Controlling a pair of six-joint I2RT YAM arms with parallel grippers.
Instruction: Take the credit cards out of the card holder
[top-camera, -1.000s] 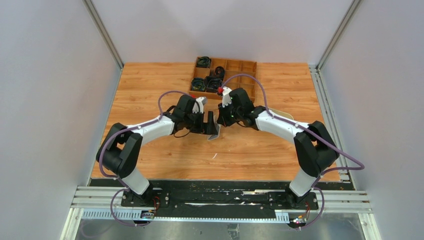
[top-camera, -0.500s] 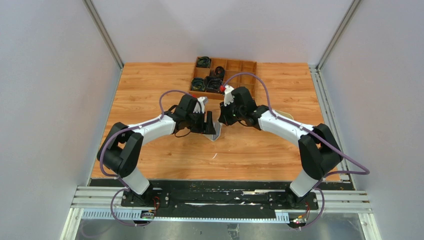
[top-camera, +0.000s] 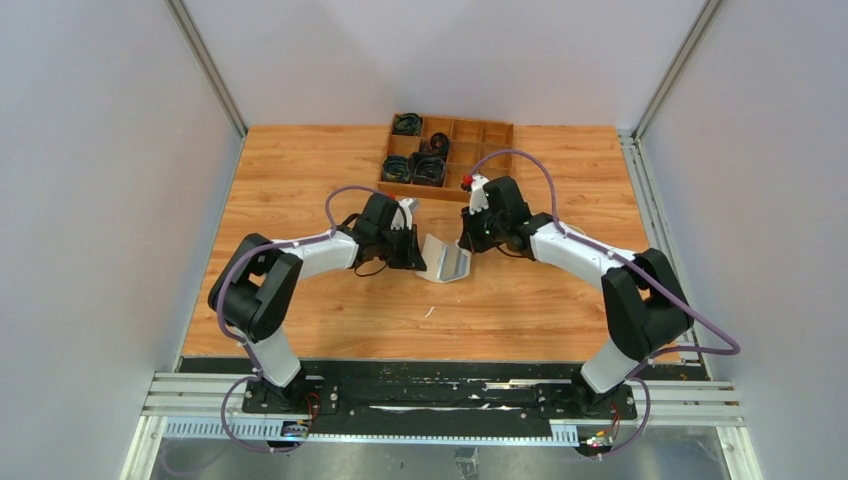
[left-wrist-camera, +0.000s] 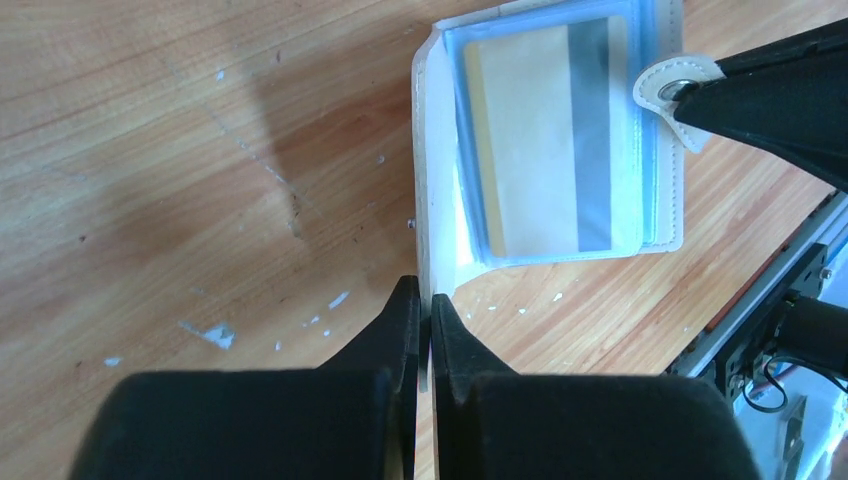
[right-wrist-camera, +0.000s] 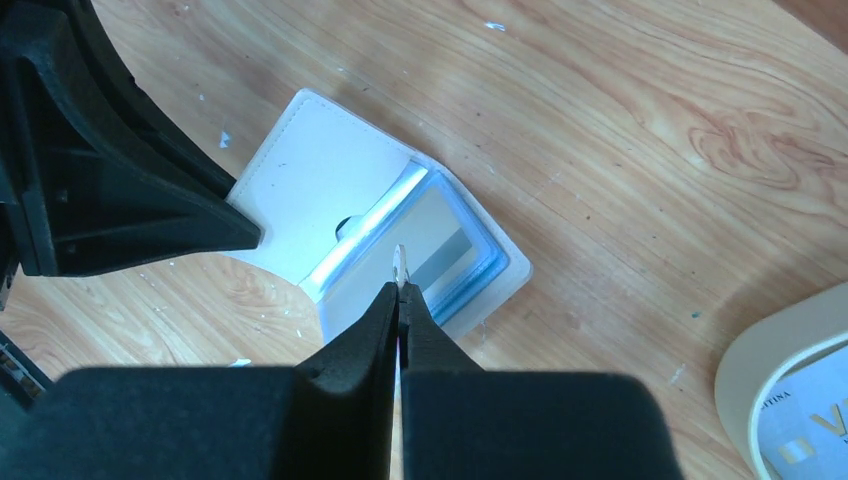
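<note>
Wallet (top-camera: 445, 262) is now spread open between the two grippers. A second ago it was held nearly folded, with the grippers close together. The right arm has been drawn off to the right, and the flaps have been pulled apart with it.

Left gripper (left-wrist-camera: 428, 315): fingers closed tight on the edge of the plain cover flap, which is held raised.
Right gripper (right-wrist-camera: 400, 295): fingers pinched on the snap tab (left-wrist-camera: 672, 88), nothing else held.

The pocket side is held up off the table (top-camera: 300, 200). Clear, blue-tinted sleeves are exposed, and a yellow card (left-wrist-camera: 535, 150) with a grey stripe is seen in the top one. Any cards behind it cannot be counted.

Judged: the opening step is done and the cards can now be reached. One gripper would have to be freed to pull a card while the wallet is kept pinned by the other. A cream tray (right-wrist-camera: 790, 390) lies near the wallet.
</note>
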